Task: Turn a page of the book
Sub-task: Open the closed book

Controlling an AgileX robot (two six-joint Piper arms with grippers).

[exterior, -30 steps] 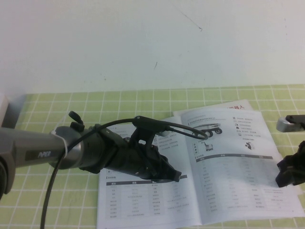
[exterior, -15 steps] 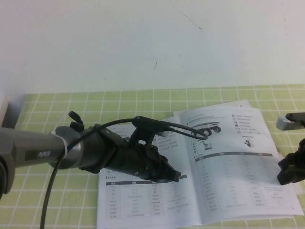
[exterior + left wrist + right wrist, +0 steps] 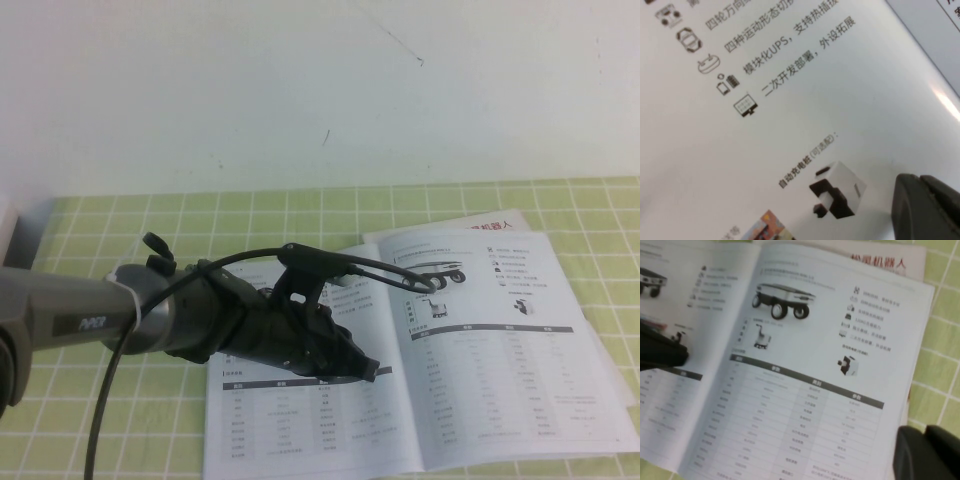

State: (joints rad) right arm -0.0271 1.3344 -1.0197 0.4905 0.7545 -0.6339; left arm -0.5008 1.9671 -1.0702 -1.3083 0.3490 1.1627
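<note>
Grey left arm (image 3: 70, 322) with black wrist, looped black cable (image 3: 330, 262).

You have a green grid-patterned mat (image 3: 120, 440) over the table, a white wall (image 3: 300, 90) behind it, and a leaflet with a red heading (image 3: 497, 226) peeking out.

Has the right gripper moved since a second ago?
Yes. The right gripper has left the high view, where it stood at the book's right edge; it is now raised high above the table.

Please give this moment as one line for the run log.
left gripper: over left side of book | right gripper: raised high above the book | page: flat, not yet turned
</note>
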